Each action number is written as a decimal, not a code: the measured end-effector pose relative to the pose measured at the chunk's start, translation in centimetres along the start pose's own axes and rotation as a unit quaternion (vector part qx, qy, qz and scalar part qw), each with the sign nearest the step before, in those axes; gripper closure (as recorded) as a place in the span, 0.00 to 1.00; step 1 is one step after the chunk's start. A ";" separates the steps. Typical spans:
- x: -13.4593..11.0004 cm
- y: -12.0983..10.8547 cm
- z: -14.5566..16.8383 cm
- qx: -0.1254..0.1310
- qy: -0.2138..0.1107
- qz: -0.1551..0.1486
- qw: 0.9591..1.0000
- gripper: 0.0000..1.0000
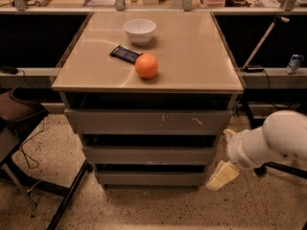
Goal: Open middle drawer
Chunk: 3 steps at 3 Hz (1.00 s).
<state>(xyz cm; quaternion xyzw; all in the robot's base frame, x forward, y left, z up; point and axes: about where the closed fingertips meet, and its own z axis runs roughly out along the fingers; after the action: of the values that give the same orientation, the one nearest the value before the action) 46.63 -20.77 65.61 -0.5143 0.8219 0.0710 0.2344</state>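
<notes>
Gripper [222, 175] is seen low, just off the bench's front right corner, touching nothing; how far open it is cannot be told. Middle drawer [149, 155] is seen pushed in below the front edge. Orange [147, 65] is noted on top.

Our gripper [222, 175] hangs low beside the cabinet's [192, 47] front right corner, and the arm [273, 140] behind it runs off the right edge. Just left of the gripper, the middle drawer [149, 155] shows us only its front; its inside is hidden. Far left of the gripper, a chair [19, 114] is cut by the edge.
</notes>
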 end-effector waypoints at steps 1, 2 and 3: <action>-1.0 7.6 5.9 0.006 -0.005 -0.036 0.999 0.00; -1.0 7.6 5.9 0.006 -0.005 -0.036 0.999 0.00; -1.0 6.4 6.9 0.035 0.000 -0.048 0.998 0.00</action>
<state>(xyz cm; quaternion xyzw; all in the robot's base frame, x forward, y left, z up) 43.49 -14.50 59.22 -0.5448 0.7982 0.0310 0.2553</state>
